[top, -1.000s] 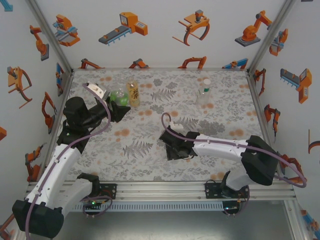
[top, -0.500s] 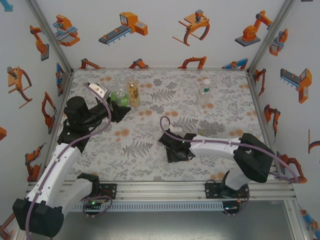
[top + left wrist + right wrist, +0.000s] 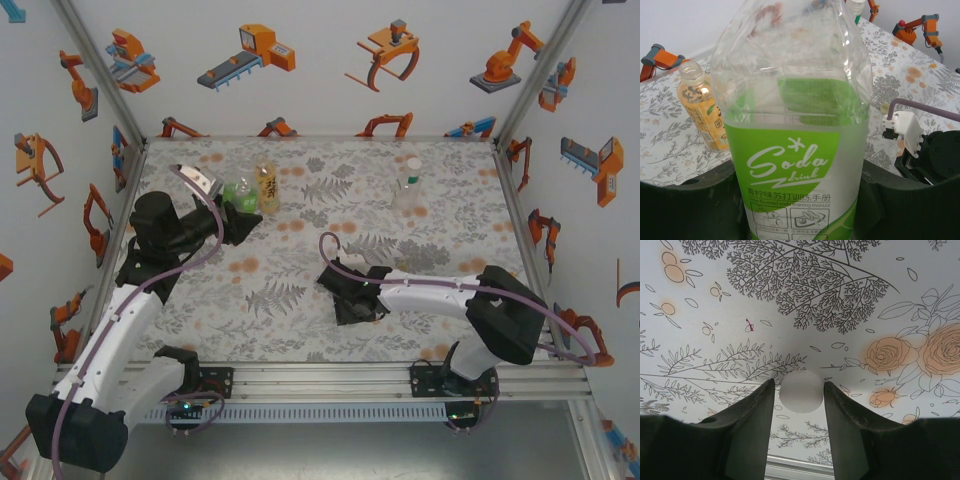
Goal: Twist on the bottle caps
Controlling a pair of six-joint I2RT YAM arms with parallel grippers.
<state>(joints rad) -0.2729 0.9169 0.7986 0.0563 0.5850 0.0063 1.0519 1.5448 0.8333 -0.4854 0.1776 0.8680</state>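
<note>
My left gripper (image 3: 236, 212) is shut on the squat green-labelled soda bottle (image 3: 795, 125), which it holds upright in the air at the back left (image 3: 238, 192); its dark fingers (image 3: 685, 205) press both sides of the label. The amber bottle (image 3: 265, 187) stands just beside it, its neck open (image 3: 691, 70). A clear bottle with a green band (image 3: 407, 188) stands at the back right with a white cap on top. My right gripper (image 3: 799, 387) is low over the cloth, jaws open, with a narrow gap on each side of a whitish bottle cap (image 3: 801, 391) lying flat between the fingertips.
The floral cloth (image 3: 300, 260) covers the table between white walls. An aluminium rail (image 3: 330, 375) runs along the near edge, close behind my right gripper (image 3: 350, 300). My right arm's wrist (image 3: 930, 155) lies low at mid-table.
My right gripper has sunk a little, and its jaws have narrowed around the cap. The left gripper and its bottle have stayed in place.
</note>
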